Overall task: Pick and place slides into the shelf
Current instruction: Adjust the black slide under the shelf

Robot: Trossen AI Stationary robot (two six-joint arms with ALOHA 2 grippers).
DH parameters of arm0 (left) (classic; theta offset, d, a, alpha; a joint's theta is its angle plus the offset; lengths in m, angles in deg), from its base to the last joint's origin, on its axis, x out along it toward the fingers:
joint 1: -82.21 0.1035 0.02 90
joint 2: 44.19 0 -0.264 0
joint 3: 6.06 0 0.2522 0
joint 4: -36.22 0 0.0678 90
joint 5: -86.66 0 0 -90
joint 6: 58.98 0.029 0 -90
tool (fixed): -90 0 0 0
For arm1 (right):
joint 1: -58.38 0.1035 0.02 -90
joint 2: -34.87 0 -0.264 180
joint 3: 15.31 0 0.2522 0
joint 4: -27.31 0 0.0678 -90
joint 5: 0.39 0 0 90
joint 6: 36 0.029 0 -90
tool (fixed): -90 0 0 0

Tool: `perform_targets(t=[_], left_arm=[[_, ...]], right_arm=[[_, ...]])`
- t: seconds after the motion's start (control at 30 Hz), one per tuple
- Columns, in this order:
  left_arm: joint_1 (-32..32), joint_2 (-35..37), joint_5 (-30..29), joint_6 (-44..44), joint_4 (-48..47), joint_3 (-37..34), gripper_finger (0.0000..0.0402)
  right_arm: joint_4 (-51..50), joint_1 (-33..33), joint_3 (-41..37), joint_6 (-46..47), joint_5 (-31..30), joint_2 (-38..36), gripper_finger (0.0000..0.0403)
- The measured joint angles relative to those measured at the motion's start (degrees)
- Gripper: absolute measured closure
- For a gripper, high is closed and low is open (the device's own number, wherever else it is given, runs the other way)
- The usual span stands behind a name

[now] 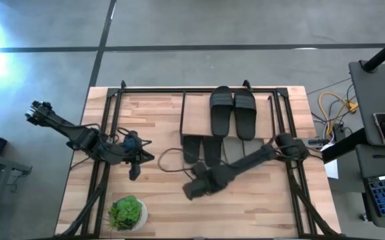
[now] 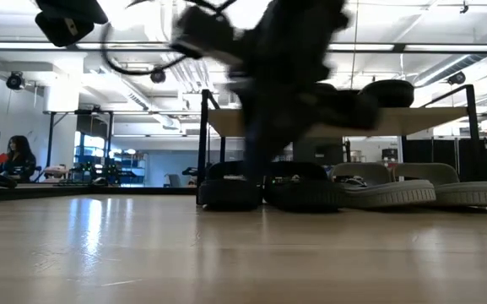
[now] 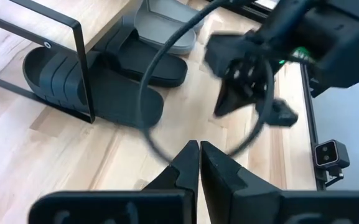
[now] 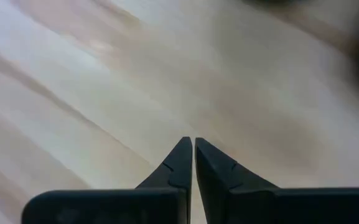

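A: Where are the slides (image 1: 233,111)?

B: One black pair lies side by side on the shelf (image 1: 195,113), on its pale wooden board, long axes running from desk front to back. A dark pair (image 3: 104,84) sits under the thin black frame, ridged rubber straps showing, a light grey one (image 2: 392,187) beside it.

A: And the pincers?

B: Right pincer (image 4: 193,152) pressed together, empty, over the bare wooden desk (image 1: 165,200). Left pincer (image 3: 199,155) also pressed together, empty.
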Motion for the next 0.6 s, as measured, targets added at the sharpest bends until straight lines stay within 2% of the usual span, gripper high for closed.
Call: perform_targets(t=[0.13,0.3,0.6], left_arm=[[0.0,-0.9,0.4,0.0,0.6,0.0,0.0402],[0.0,-2.1,0.8,0.0,2.3,0.0,0.0402],[0.0,-3.6,0.9,-0.1,2.0,0.0,0.0402]], right_arm=[[-9.5,4.3,-1.5,14.7,0.0,-1.2,0.039],[-9.5,6.2,-6.1,25.6,1.0,-3.1,0.039],[0.4,1.2,-20.9,23.9,0.6,-13.4,0.039]])
